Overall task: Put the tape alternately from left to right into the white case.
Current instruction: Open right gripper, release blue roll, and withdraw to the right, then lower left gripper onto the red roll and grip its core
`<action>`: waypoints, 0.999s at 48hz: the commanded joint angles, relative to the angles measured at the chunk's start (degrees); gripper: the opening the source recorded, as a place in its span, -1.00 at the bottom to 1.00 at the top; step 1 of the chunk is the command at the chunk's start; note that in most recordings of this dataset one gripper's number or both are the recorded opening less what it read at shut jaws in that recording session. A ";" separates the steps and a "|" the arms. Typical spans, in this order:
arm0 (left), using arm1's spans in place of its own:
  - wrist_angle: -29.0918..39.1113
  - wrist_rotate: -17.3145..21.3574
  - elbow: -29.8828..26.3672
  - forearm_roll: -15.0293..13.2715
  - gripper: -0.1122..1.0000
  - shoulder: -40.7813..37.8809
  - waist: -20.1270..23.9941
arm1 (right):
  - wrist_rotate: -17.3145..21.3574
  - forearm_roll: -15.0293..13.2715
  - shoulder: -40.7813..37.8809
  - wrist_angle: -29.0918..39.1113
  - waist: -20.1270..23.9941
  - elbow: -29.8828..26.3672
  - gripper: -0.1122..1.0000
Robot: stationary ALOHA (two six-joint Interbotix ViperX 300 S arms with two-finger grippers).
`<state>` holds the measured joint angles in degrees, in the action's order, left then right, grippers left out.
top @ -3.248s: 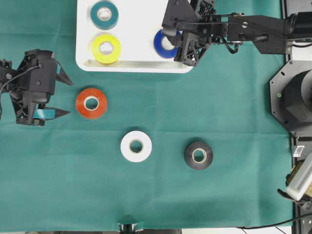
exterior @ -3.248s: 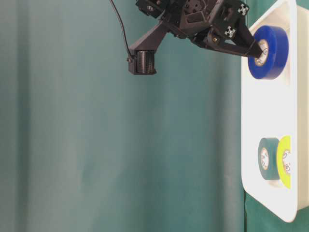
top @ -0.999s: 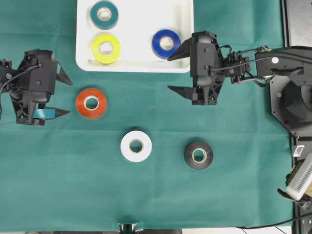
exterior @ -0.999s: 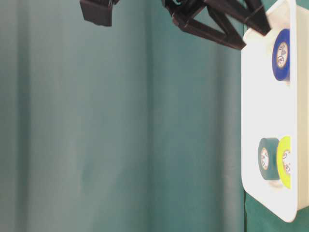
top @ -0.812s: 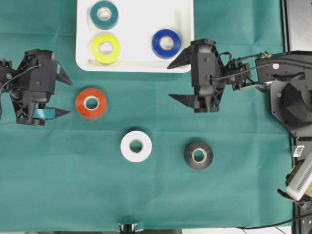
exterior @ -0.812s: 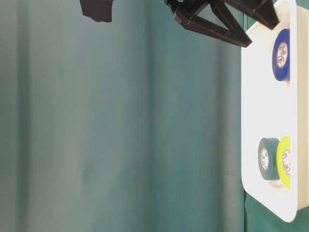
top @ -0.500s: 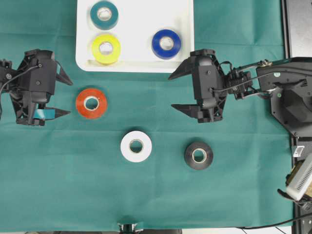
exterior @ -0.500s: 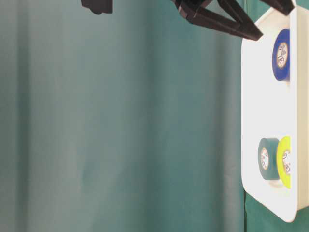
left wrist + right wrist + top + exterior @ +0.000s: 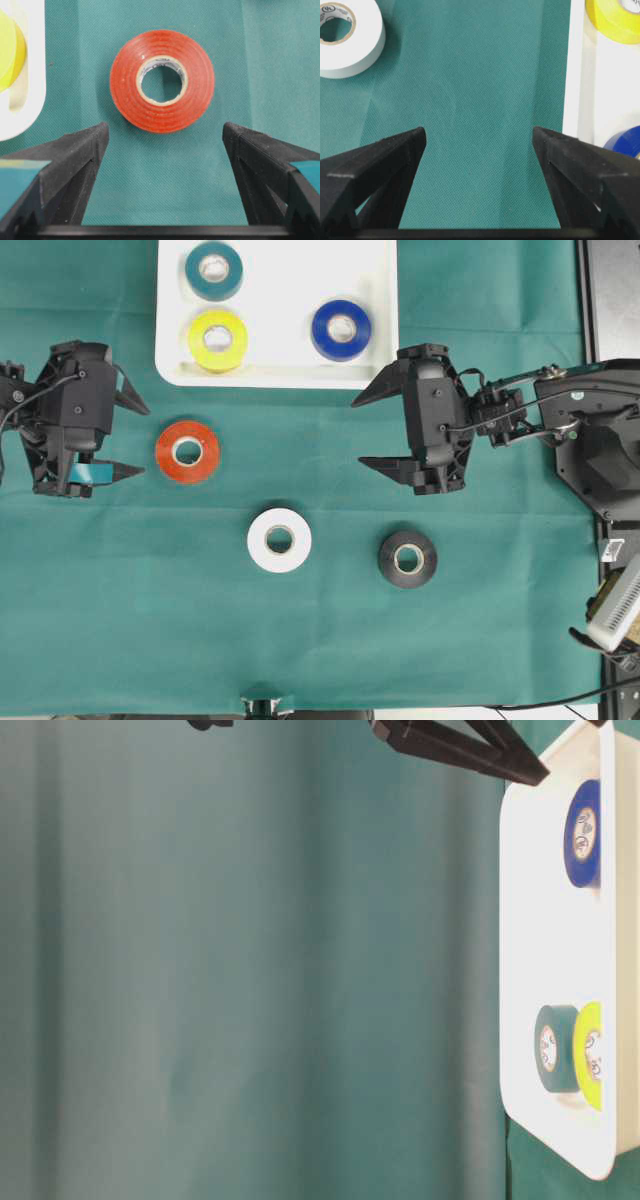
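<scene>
Three tape rolls lodged in the white case [image 9: 290,375] and three left on the green cloth [image 9: 200,620], with both grippers empty.

Nearest the lower edge of the overhead view, the white roll [image 9: 279,539] and the black roll [image 9: 407,559] are seen lying flat on the cloth, well apart; beyond them the red roll [image 9: 187,451] is found just beside the left gripper [image 9: 125,435], whose jaws are spread to their widest with nothing between them; the right gripper [image 9: 372,430] is held over bare cloth, its jaws likewise parted wide and nothing gripped; farthest off, the yellow roll [image 9: 218,340], the teal roll [image 9: 213,270] and the blue roll [image 9: 341,330] are contained within the case.
</scene>
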<state>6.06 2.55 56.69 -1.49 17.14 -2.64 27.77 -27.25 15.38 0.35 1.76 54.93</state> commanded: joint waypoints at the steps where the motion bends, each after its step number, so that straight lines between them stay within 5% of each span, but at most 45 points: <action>1: -0.35 0.09 -1.05 -0.09 1.00 0.09 -1.32 | 0.00 0.09 0.97 -0.53 0.18 -0.44 0.53; 18: -4.57 0.09 -1.41 -0.18 1.00 -3.96 -6.50 | 0.00 0.00 0.18 -0.44 0.18 -0.70 0.53; 48: -6.42 0.26 -6.94 -0.09 1.00 -14.06 -6.68 | 0.00 0.00 0.09 -0.44 0.18 -0.44 0.53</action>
<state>0.09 2.72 51.06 -1.58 3.16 -9.14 27.77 -27.25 15.03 0.35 1.76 55.02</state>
